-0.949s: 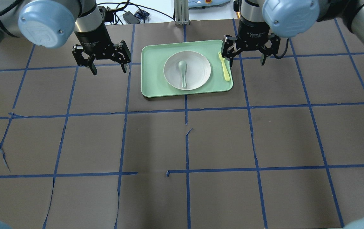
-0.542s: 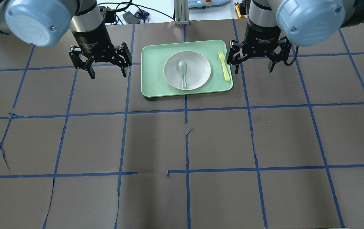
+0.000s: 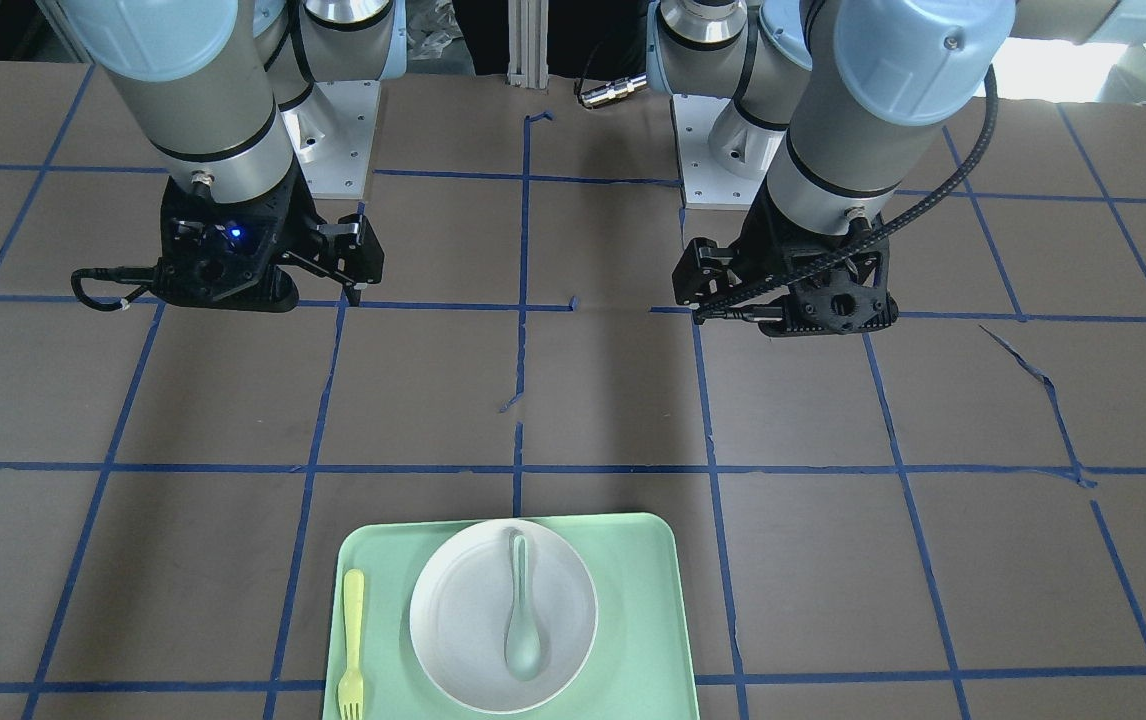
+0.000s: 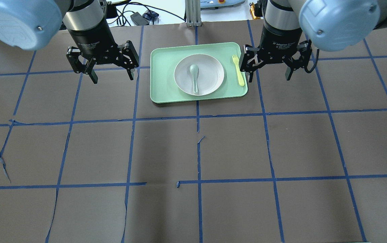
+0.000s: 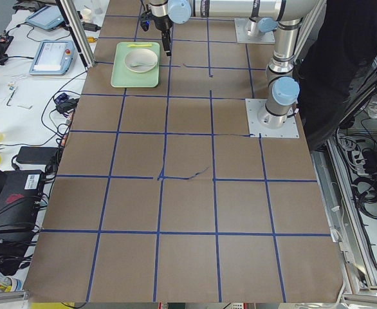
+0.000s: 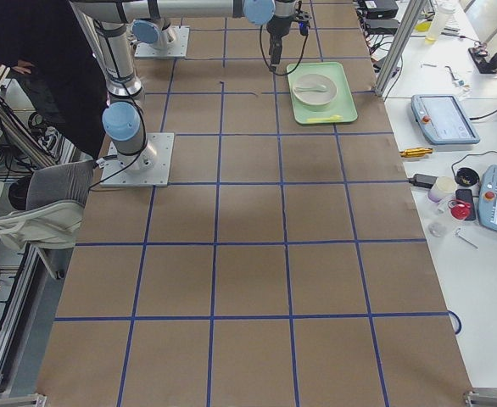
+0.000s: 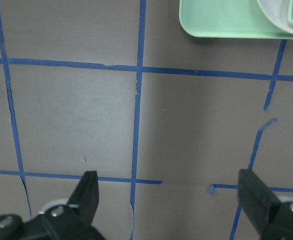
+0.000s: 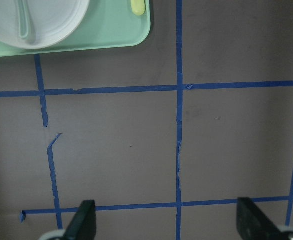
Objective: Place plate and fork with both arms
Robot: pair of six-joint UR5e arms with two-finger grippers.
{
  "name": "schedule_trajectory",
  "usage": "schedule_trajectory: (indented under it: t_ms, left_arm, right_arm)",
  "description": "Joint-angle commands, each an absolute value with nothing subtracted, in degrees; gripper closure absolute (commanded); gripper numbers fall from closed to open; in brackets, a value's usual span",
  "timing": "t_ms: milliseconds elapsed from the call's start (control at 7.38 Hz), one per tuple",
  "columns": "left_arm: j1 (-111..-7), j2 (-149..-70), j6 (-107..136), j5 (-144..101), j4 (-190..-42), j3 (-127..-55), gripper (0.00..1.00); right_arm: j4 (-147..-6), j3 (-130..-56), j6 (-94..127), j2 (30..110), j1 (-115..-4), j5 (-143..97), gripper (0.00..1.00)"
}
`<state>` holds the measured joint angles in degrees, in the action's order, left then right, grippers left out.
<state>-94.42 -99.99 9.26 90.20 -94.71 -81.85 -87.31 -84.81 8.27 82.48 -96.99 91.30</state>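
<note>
The round white plate (image 4: 199, 74) lies in the middle of the mint-green tray (image 4: 163, 81) with a grey-green spoon (image 4: 194, 76) in it. The pale-yellow fork (image 4: 238, 71) lies on the tray's right strip, tines away from the robot. The plate (image 3: 463, 620) and fork (image 3: 352, 645) also show in the front-facing view. My left gripper (image 4: 111, 75) hangs open and empty left of the tray. My right gripper (image 4: 269, 76) hangs open and empty just right of the tray, next to the fork. In the wrist views the left gripper (image 7: 174, 197) and the right gripper (image 8: 166, 220) show wide-spread fingers.
The table is brown paper with a blue tape grid, torn in places (image 4: 2, 162). Cables and small devices (image 4: 139, 17) lie beyond the far edge. Tablets and tools (image 6: 439, 119) sit on a side bench. A person (image 5: 343, 71) stands behind the robot bases.
The left gripper has risen a little, still left of the tray. The right gripper has risen a little, still beside the fork. Both stayed open; plate, spoon and fork have not moved.
</note>
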Motion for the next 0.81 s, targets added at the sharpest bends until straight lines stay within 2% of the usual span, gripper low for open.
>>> schedule_trajectory:
  t_ms: [0,678]
  left_arm:
    - [-94.3,-100.9,9.0,90.3,-94.4,-82.0,0.00]
    - [-94.1,-101.7,8.4,89.8,-91.1,-82.2,0.00]
  right_arm:
    - [-86.6,-84.7,8.2,83.3,-97.2,90.7,0.00]
    - [-85.9,-84.6,8.1,83.9,-97.2,90.8,0.00]
